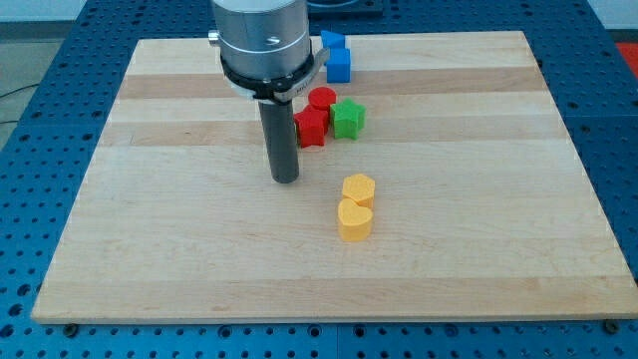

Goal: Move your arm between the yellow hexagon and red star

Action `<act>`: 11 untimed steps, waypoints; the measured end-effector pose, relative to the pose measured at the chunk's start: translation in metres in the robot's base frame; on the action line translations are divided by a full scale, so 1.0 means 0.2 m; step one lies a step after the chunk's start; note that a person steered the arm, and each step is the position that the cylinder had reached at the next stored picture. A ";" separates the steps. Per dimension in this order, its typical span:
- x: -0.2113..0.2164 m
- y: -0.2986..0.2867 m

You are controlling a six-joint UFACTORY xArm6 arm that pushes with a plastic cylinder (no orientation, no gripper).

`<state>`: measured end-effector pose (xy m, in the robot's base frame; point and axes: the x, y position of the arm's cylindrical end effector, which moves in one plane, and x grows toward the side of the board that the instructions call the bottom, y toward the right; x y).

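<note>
My tip (pixel 285 179) rests on the wooden board (pixel 150 219), left of centre. The yellow hexagon (pixel 359 188) lies to the tip's right and slightly lower in the view. A yellow heart (pixel 355 220) touches it from below. The red star (pixel 312 128) lies above and to the right of the tip, beside the rod. The tip stands to the left of the gap between the red star and the yellow hexagon.
A red cylinder (pixel 321 100) sits just above the red star. A green star (pixel 349 119) touches them on the right. Two blue blocks (pixel 337 58) lie near the board's top edge. The arm's grey housing (pixel 261 40) hangs over the top centre.
</note>
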<state>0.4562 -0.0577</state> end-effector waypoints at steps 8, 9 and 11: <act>0.15 0.21; 0.21 0.20; -0.02 0.17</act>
